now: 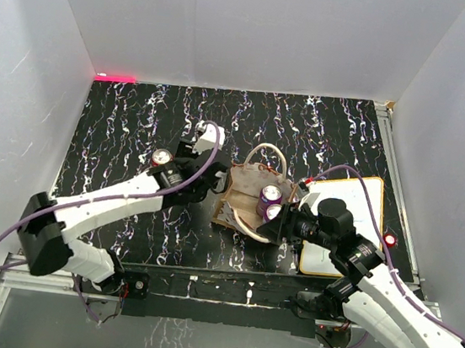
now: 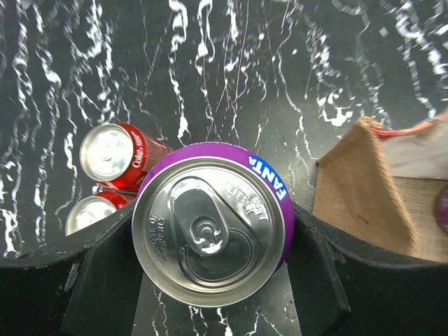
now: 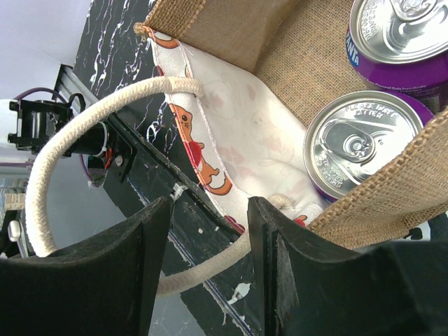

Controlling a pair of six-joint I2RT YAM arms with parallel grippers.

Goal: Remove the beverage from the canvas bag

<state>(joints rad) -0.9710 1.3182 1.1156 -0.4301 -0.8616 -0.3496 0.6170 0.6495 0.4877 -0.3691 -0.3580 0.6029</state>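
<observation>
While the left arm [image 1: 119,198] stretches on a long slant from its base toward the middle of the table [image 1: 120,118], its wrist bends over so the left gripper [image 2: 213,280] points more sideways than down. Its fingers are clamped on either side of a purple can [image 2: 213,227] with a Fanta label. That can is outside the canvas bag [image 1: 247,197], just left of it over the black marbled top. Can't tell if it's touching the table or not. A red can [image 2: 112,152] stands just left of it, with another silver can top [image 2: 87,213] right beside that. The bag sits mid-table, mouth open, with a second purple can [image 3: 364,150] and a third purple can [image 3: 402,35] upright inside, side by side. Right arm [image 1: 388,287] comes in from the bottom right, elbow folded. The right gripper [image 3: 206,238] is low at the bag's rim, fingers apart, with a cream rope handle [image 3: 42,182] running across the gap. A white board [image 1: 357,198] lies right of the bag, partly under that arm.
</observation>
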